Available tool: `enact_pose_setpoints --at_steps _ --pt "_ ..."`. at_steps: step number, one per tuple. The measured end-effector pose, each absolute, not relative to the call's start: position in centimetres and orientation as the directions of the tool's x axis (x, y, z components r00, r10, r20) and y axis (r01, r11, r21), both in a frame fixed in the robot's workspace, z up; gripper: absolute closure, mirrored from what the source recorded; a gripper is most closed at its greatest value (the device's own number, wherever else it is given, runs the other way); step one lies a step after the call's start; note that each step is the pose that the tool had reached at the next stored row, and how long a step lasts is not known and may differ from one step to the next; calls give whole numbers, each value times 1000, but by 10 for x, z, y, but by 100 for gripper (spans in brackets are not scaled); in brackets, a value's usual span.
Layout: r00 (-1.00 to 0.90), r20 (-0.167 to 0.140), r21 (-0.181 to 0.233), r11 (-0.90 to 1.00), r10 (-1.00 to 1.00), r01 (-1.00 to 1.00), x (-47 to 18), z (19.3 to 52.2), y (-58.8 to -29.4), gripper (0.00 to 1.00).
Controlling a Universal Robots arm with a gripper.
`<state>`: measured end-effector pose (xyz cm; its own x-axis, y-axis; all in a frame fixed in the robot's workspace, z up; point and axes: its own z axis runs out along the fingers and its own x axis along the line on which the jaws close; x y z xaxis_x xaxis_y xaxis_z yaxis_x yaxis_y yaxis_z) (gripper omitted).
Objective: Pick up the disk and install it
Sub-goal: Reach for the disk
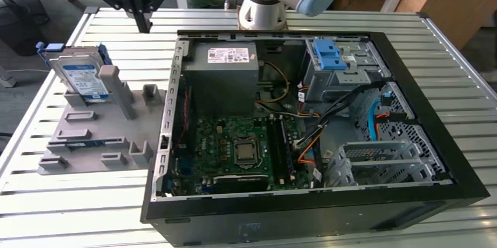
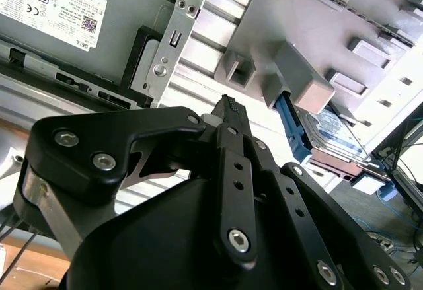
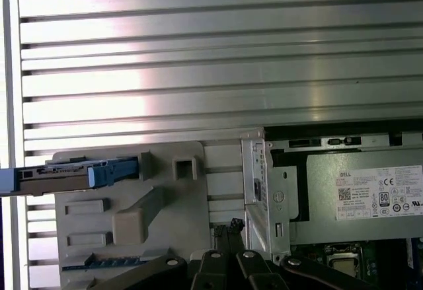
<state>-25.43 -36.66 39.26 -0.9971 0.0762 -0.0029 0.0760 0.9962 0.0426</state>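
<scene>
One open computer case (image 1: 311, 208) holds one power supply (image 1: 225, 64), one motherboard (image 1: 233, 149) and one blue-latched drive cage (image 1: 341, 64). At the exterior view's left, one grey holder (image 1: 97, 128) carries the one disk (image 1: 81, 79), upright. We see the gripper (image 1: 144, 25), fingers pressed together and empty, hanging at the far side, near the holder

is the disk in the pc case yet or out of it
Out. The disk stands on edge in the grey holder beside the open case, apart from the pincer.
</scene>
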Motion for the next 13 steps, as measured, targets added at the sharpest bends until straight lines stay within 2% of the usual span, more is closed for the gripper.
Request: enact_pose_setpoints --at_steps 13 --pt "-997 -2 43 996 76 76 -259 392 -365 89"
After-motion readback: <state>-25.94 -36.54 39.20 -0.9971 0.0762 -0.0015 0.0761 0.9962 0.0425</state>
